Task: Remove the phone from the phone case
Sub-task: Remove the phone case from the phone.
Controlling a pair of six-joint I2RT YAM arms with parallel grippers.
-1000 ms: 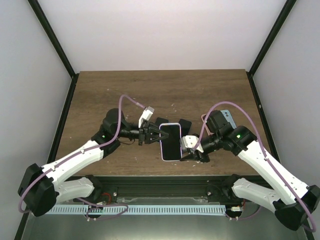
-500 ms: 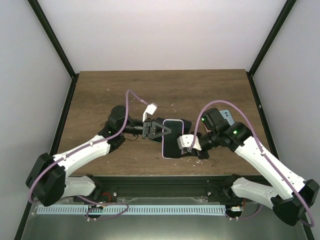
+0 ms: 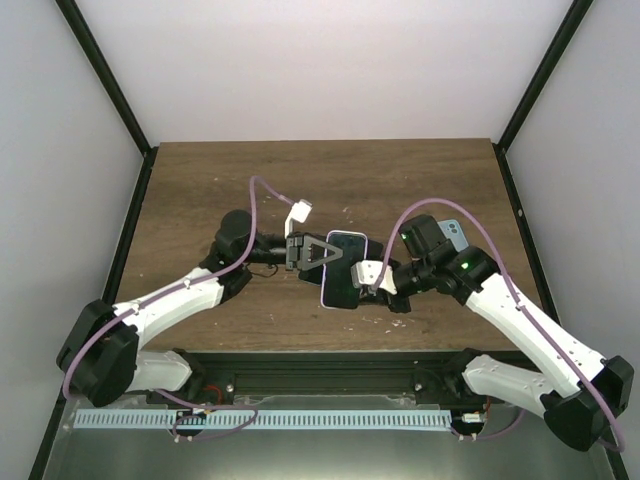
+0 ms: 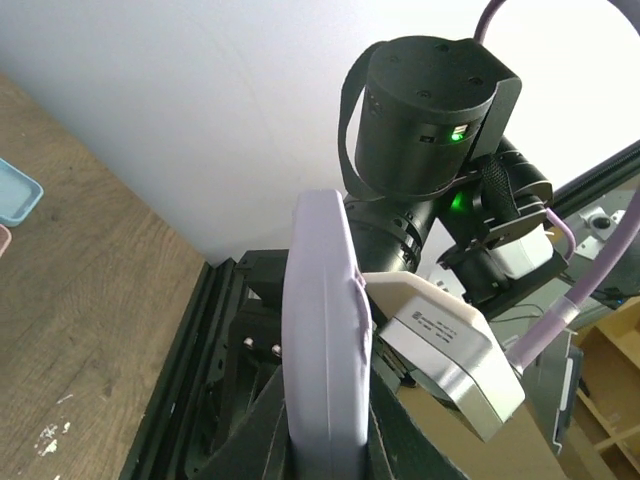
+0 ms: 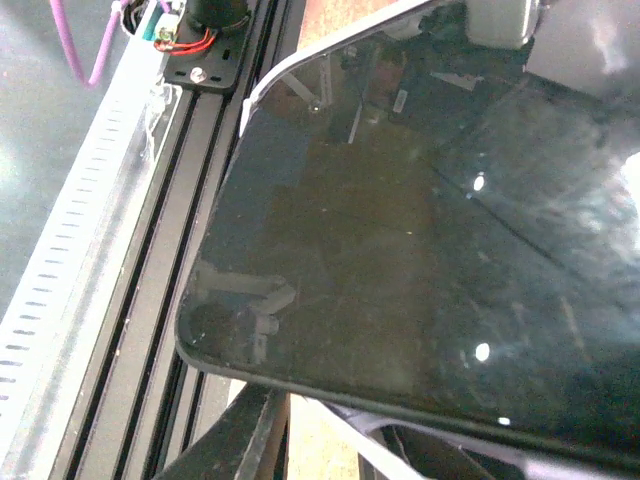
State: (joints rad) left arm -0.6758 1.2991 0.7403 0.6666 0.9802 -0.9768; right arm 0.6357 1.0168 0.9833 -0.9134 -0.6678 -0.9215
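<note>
Not there yet: phone (image 3: 343, 272) looks only partly out of its lilac phone case (image 4: 325, 340), mid-frame over the worktop (image 3: 300, 180). The left end effector (image 3: 325, 253) is clenched on the phone case; right end effector (image 3: 373, 283) is at the phone's edge, can't tell its grip.

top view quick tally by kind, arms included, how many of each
arms: 2
phone: 1
lavender case: 1
light blue item, beside the right arm: 1
dark flat items, on the table under the phone: 2
total: at least 7
</note>
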